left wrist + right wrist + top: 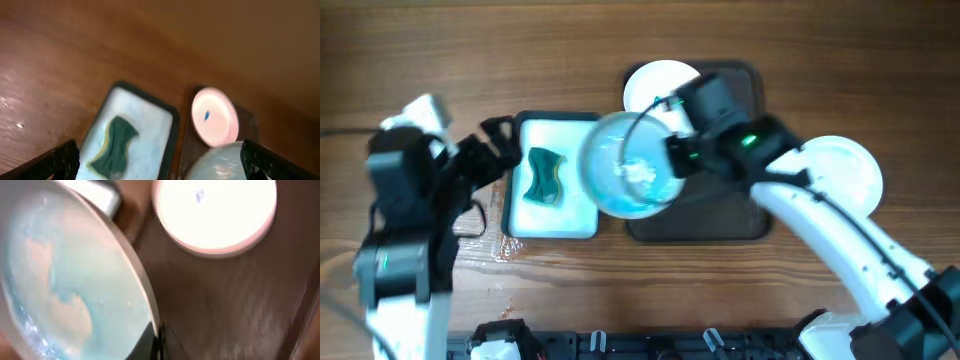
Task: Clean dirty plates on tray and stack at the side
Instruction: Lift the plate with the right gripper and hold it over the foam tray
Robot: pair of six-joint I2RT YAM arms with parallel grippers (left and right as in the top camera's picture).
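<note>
Right hand [675, 160] pinches the soapy plate [620, 160] by its rim; slick film could let it slip onto the tray [700, 225]; left hand [160, 150] wide

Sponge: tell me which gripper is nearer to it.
Left. The left gripper hangs open at the basin's left edge, beside the sponge. The right gripper is farther, past the basin's right side, gripping a soapy plate by its rim.

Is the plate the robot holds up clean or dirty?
Dirty. The held plate is smeared blue and foamy all over, pinched at its rim by the right gripper.
</note>
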